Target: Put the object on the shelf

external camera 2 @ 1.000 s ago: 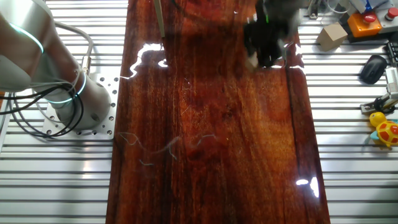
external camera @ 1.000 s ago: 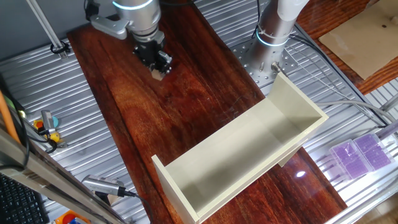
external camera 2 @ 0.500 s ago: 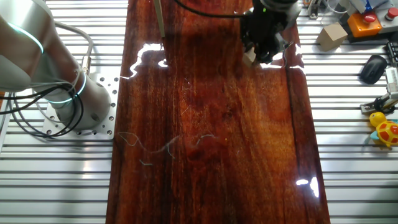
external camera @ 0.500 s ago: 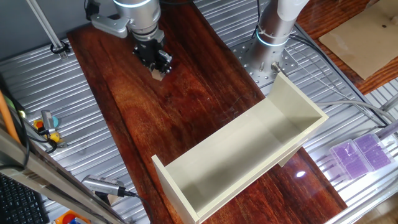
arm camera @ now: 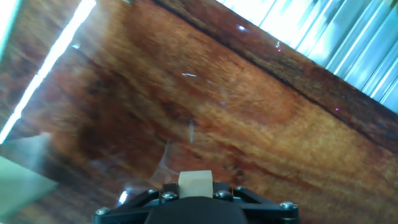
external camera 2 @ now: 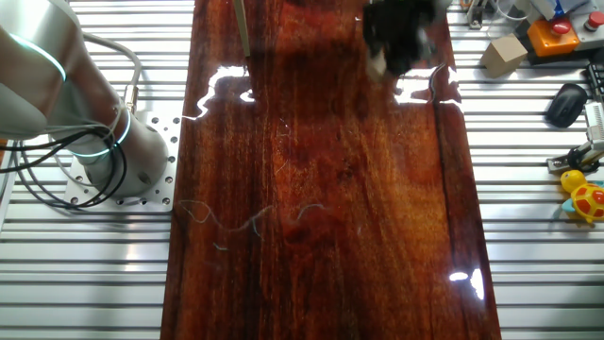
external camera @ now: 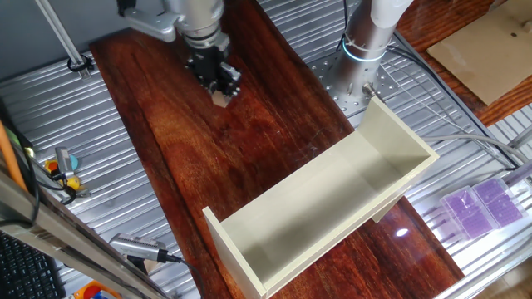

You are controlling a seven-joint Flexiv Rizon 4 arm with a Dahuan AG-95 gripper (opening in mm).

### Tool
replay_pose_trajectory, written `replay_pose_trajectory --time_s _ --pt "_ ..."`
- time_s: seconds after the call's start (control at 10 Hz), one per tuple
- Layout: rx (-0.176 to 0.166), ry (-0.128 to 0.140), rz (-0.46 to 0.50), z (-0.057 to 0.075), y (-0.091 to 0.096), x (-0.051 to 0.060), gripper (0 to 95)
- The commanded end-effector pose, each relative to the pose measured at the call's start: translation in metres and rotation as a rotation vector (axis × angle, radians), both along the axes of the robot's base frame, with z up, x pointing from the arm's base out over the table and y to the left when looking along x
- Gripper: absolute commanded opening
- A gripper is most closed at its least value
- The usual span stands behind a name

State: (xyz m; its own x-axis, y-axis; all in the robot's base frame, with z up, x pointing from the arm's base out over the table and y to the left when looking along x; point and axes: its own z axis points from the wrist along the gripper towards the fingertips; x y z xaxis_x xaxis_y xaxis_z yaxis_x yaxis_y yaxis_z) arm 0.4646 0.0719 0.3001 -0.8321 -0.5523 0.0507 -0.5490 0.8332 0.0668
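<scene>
My gripper (external camera: 219, 85) is shut on the object, a tiny light-tan wooden cube (external camera: 221, 98), and holds it above the dark wooden tabletop at the far end. In the hand view the cube (arm camera: 195, 184) sits between the black jaws at the bottom edge. In the other fixed view the gripper (external camera 2: 392, 49) is blurred near the top, with the cube (external camera 2: 377, 66) at its tip. The shelf (external camera: 332, 199), a long cream-white open box with upright end panels, lies on the table nearer the front right, well apart from the gripper. A pale corner of it shows in the hand view (arm camera: 18, 174).
The arm's base (external camera: 370, 33) stands at the back right on the metal table. A flat tan board (external camera: 490, 50) lies at the far right. Purple boxes (external camera: 482, 203) sit right of the shelf. Tools and toys (external camera 2: 576, 189) lie along the left side.
The gripper has moved up and slightly to the right with the cube in it; it is blurred in the other fixed view. The shelf has not moved.
</scene>
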Motion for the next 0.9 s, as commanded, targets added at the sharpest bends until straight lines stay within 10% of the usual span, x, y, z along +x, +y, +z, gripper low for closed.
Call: replay_pose_trajectory --time_s 0.1,0.9 --pt "-0.012 0.006 0.003 0.006 0.004 0.000 0.0" --pt "0.043 -0.003 0.101 0.003 0.017 -0.004 0.0"
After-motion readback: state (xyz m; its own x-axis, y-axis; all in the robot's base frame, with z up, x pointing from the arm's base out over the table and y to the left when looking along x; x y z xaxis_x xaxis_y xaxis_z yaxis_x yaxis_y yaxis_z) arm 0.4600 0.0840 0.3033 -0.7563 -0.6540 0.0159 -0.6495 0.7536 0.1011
